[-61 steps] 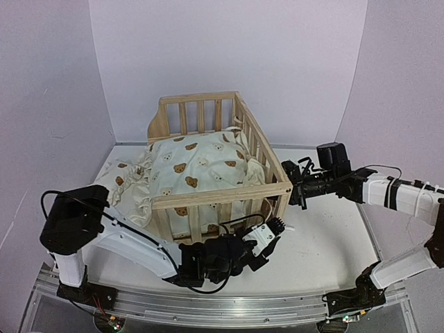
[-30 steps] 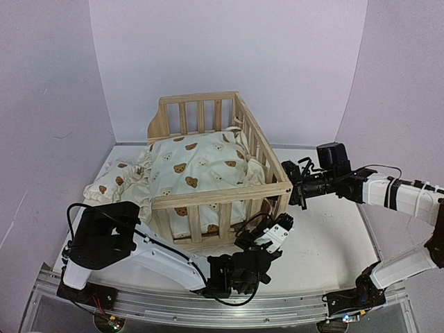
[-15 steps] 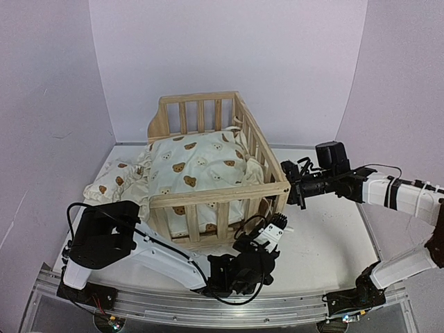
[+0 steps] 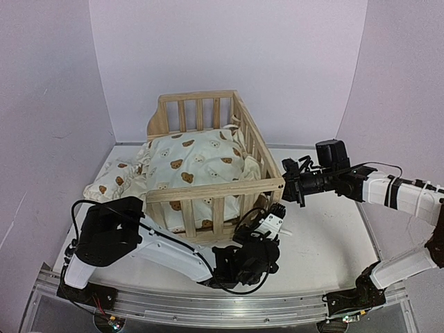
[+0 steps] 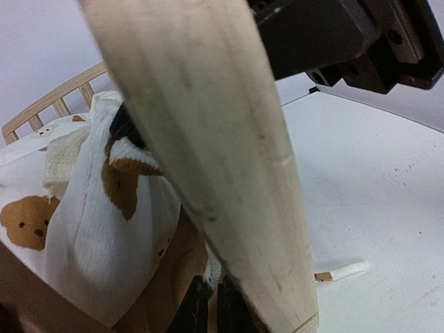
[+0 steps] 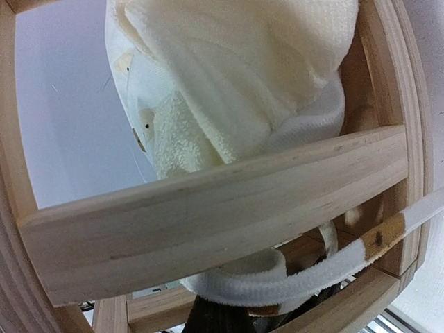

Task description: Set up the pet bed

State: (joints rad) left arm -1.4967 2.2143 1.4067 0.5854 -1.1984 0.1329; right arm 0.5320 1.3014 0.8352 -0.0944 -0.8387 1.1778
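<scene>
Where overhead shows cushion (image 4: 198,163) top | right wrist: tie (image 6: 305,274) beside slat (image 6: 208,208)

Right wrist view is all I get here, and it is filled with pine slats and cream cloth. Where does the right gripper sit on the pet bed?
Observer: The top camera shows the right gripper at the near right corner of the pine frame, up by its top rail.
Operator: And the left arm?
Observer: The left gripper is low at that same corner, below the right one.
Operator: Is the cushion fully inside?
Observer: No. The cushion fills the frame, but bear-print cloth spills out its left side onto the table.
</scene>
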